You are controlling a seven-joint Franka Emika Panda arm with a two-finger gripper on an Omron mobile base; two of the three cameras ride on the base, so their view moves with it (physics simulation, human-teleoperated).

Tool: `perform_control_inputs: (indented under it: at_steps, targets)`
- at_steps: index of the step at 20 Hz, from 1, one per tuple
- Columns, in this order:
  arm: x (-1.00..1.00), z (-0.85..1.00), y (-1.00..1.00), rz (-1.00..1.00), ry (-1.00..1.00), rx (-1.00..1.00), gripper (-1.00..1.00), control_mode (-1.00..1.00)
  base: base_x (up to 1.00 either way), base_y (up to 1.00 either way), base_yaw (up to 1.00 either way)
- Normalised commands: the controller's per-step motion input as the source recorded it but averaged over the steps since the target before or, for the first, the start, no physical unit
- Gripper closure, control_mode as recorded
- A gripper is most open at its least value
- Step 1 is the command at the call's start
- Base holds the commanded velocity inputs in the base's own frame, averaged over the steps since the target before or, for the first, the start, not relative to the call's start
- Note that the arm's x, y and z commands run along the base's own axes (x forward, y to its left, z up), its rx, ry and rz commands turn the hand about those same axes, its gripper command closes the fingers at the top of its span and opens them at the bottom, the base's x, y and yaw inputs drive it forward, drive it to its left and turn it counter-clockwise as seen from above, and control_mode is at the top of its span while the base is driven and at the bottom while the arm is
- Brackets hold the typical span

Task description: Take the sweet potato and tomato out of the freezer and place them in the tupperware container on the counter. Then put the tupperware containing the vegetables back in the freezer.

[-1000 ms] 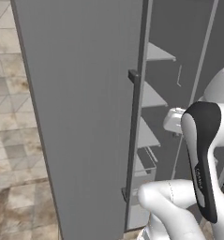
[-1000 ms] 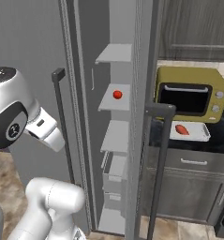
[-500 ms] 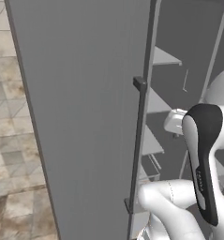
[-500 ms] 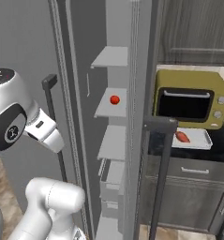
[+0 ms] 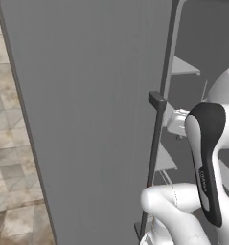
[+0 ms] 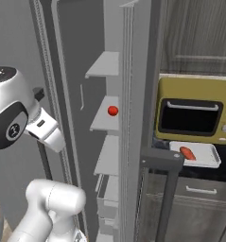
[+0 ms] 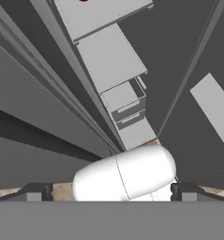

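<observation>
**Sweet potato in the tray, tomato waiting on the freezer shelf**

The claw [image 7: 111,192] is standing spread wide and empty, its two dark tips far apart at the bottom of the hand view with nothing between them. It is looking down the inside of the freezer [image 6: 133,94], whose pale shelves are stepping away ahead of it.

The sweet potato [image 6: 187,153] is lying in the tupperware container [image 6: 209,160], which is sitting on the counter [image 6: 157,142] just below the mustard-yellow microwave [image 6: 195,109], well off to the claw's far side beyond the freezer's inner wall. The tomato [image 6: 113,110] is resting on a middle shelf inside the freezer, ahead of the claw and further in; in the hand view a sliver of red is peeking in at the very top edge, probably the same tomato.

Judging from this, half of the fetching is done and the step in hand is going back in for the tomato. The next move is calling for the claw to turn toward that shelf, travel in above it and come down with the tips either side of the ball.

Room is looking tight. The open door [image 5: 87,119] is running close along one side of the arm, with its dark bar handle [image 5: 156,143] standing out just beside the wrist. The shelf above the tomato's is limiting height, and a round ball around the middle of its shelf could roll if nudged. The second door's handle [image 6: 164,189] is standing between the freezer and the counter, to be cleared on the way out.
</observation>
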Motion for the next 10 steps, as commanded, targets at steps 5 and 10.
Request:
perform_control_inputs:
  at_steps: [5,10]
  targets:
    - [0.0,0.0,0.0,0.0,0.0,0.0,-1.0,1.0,0.02,-0.36,0.0]
    - [0.0,0.0,0.0,0.0,0.0,0.0,-1.0,1.0,0.0,-0.4,0.0]
